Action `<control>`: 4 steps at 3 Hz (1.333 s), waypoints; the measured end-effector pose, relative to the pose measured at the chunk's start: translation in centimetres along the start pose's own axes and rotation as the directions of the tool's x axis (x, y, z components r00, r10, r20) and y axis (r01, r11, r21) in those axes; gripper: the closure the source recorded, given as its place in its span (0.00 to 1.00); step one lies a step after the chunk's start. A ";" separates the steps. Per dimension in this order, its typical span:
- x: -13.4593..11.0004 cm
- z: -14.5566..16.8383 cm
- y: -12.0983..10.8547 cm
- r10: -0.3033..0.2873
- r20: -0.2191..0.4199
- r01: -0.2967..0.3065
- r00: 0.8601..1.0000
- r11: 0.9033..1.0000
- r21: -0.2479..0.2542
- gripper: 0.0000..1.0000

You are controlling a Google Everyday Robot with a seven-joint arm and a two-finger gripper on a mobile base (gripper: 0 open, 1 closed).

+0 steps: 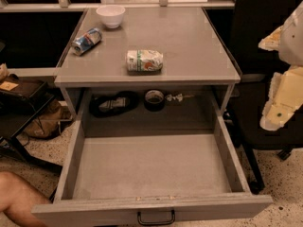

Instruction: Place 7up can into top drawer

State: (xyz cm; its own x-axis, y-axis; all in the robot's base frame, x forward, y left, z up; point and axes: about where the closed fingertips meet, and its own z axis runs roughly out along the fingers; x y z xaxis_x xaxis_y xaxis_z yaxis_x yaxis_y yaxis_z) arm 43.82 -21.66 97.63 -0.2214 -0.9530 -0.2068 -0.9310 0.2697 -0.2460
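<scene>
While gripper (282, 100) rightward, one 7up can (144, 60).

A white bowl (111, 15) sits at the worktop's (194, 37) back left; a blue and silver can (86, 41) lies on its side near it. In the open drawer beneath, a black tape roll (154, 100) lies beside a dark bundle (113, 103); a bare leg (18, 198) shows lower left.

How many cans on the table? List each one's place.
2. The 7up can lies front centre; the blue and silver can back left. None seems hidden. The hand is at the right edge.
</scene>
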 end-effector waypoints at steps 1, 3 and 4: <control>0.0 0.0 0.0 0.000 0.000 0.000 1.000 1.000 0.000 0.00; -6.6 3.6 -4.1 -0.111 0.118 0.113 0.987 0.993 -0.012 0.00; -12.4 8.2 -8.9 -0.149 0.223 0.163 0.963 0.986 -0.044 0.00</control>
State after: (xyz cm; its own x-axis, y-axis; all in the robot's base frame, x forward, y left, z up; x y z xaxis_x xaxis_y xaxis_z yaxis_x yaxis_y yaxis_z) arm 57.20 -11.13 94.59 -0.0101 -0.9276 -0.3734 -0.9665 0.1048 -0.2344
